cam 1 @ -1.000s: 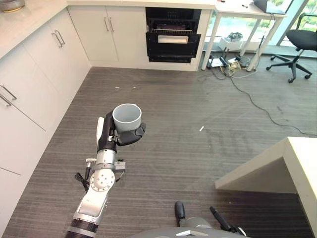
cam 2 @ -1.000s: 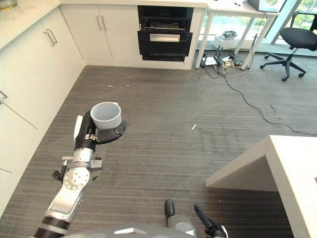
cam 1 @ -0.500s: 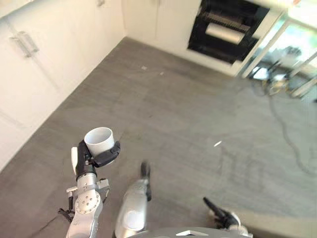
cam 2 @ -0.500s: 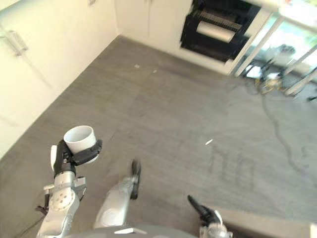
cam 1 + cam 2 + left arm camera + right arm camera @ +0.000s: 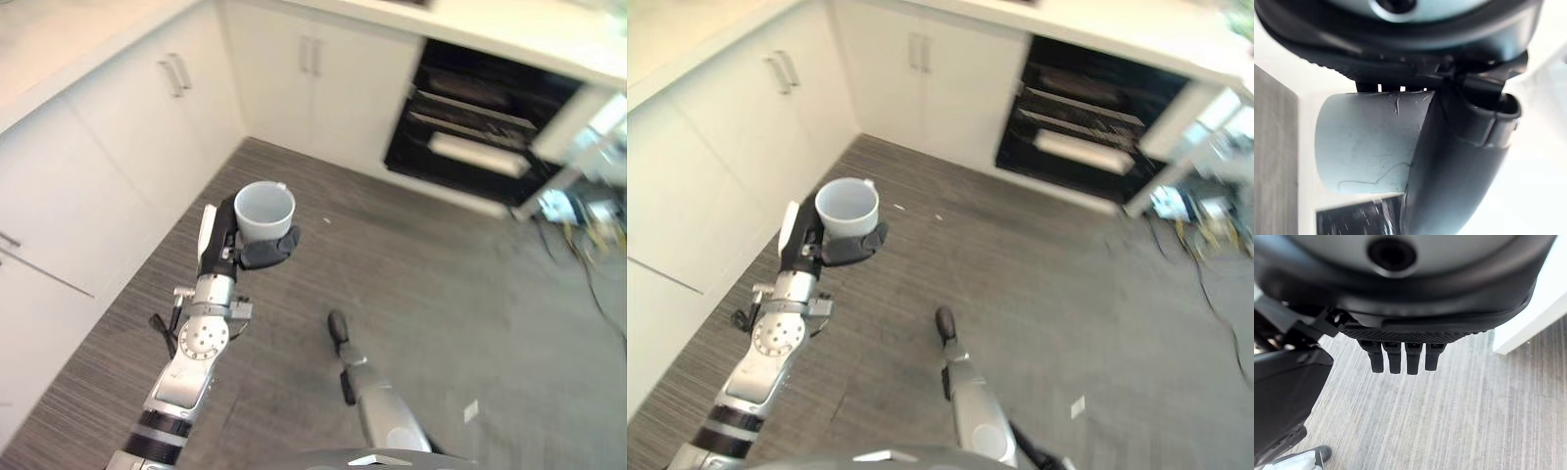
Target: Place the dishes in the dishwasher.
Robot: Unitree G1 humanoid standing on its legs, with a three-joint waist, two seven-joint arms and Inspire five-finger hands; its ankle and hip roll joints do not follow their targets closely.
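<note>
Left hand curls around the pale cup, upright. I judge it best kept level toward the open dishwasher at two o'clock. Right hand hangs with straight fingers, idle.

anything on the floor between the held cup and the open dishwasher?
Bare grey floor, per the left eye view: nothing lies between the pale grey cup in the left hand and the open black dishwasher.

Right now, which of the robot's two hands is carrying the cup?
The left hand: it grips the upright grey cup, while the right hand hangs empty, fingers straight.
</note>
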